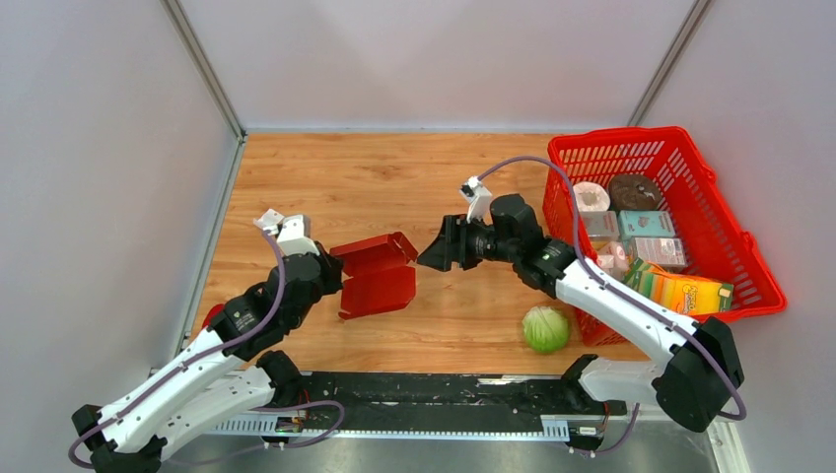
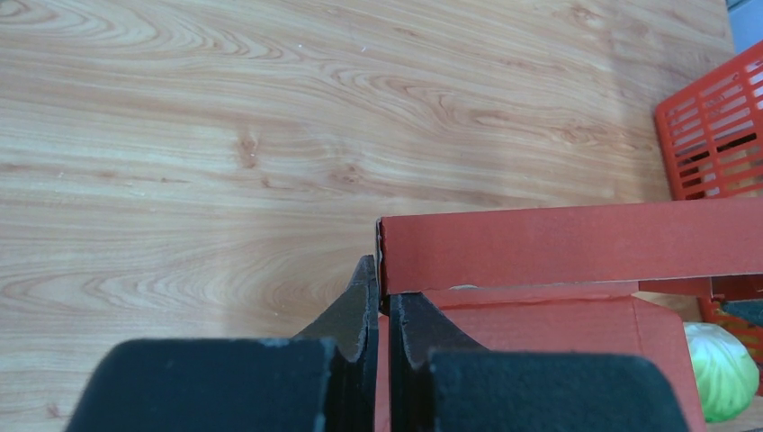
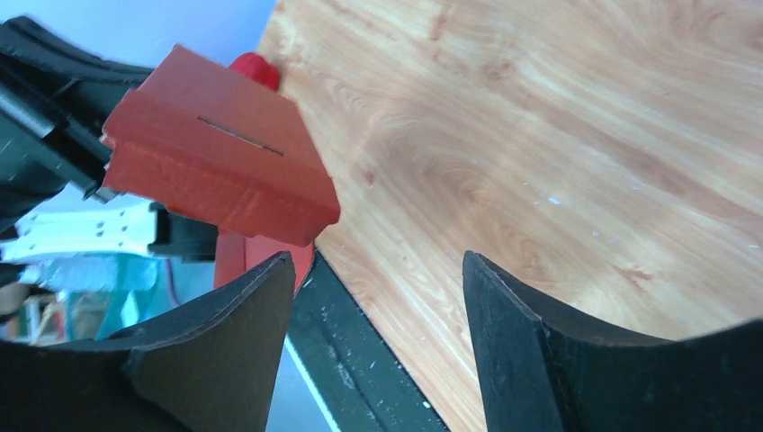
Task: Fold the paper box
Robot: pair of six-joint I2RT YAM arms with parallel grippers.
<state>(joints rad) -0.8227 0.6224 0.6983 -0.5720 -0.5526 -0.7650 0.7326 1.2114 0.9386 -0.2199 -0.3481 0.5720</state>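
1. Located the paper box [image 1: 378, 276] held up over the table [image 1: 394, 177], well to the left of the basket [image 1: 680, 148], only partly folded.
2. Noted one panel hanging in the air and another raised at a tilt above it. Seen from the right wrist view: a thin slit in the raised panel.
3. Found the left pincer [image 2: 385, 315] pressed together on a thin edge of the paper box, on the side away from the basket, with card pinched between both fingers.
4. Found the right pincer [image 3: 378, 270] spread wide and holding nothing, between the paper box and the basket, near the box but apart from it.
5. Recorded a green cabbage [image 1: 545, 329] on the table, just beside the basket's near left corner.
6. Recorded packaged goods [image 1: 646, 225] inside the basket; labels too small to read.
7. Glimpsed a small red item [image 1: 211, 315] behind the left arm, farther from the basket than the paper box. Mostly hidden, kind not determinable.
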